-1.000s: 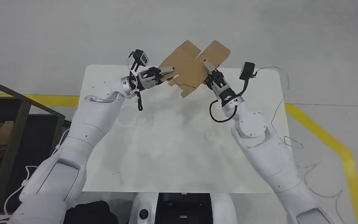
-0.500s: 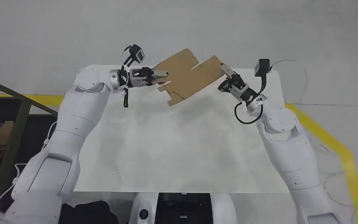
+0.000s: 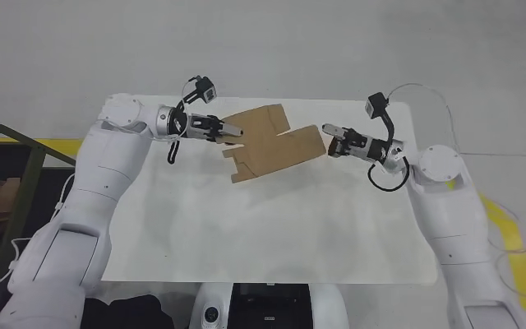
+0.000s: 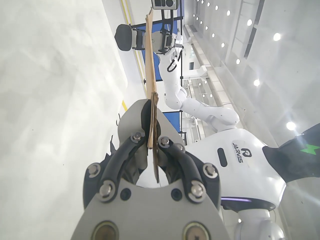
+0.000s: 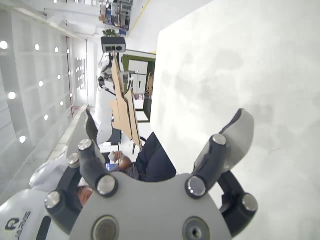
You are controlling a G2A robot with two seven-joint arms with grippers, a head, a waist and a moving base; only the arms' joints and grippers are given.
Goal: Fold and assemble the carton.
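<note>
A flat brown carton point(image 3: 271, 145) is held above the far part of the white table point(image 3: 246, 230). My left gripper point(image 3: 228, 131) is shut on its left edge. In the left wrist view the carton point(image 4: 150, 76) runs edge-on away from the left gripper point(image 4: 151, 123), with both pads pressed on the cardboard. At the carton's right end my right gripper point(image 3: 332, 141) stands open, fingers spread on either side of the edge line. Seen from the right wrist, the carton point(image 5: 122, 106) hangs edge-on a little beyond the wide-open right gripper point(image 5: 163, 121), with nothing between the fingers.
A green metal frame point(image 3: 23, 169) stands off the table's left side. A yellow floor line point(image 3: 493, 210) runs past the right side. The near half of the table is bare white surface.
Both arms have swung outward and nearer. The carton has come down from the table's far edge and turned more level. The right gripper opened wider and drew back off it to just beyond its right end.
</note>
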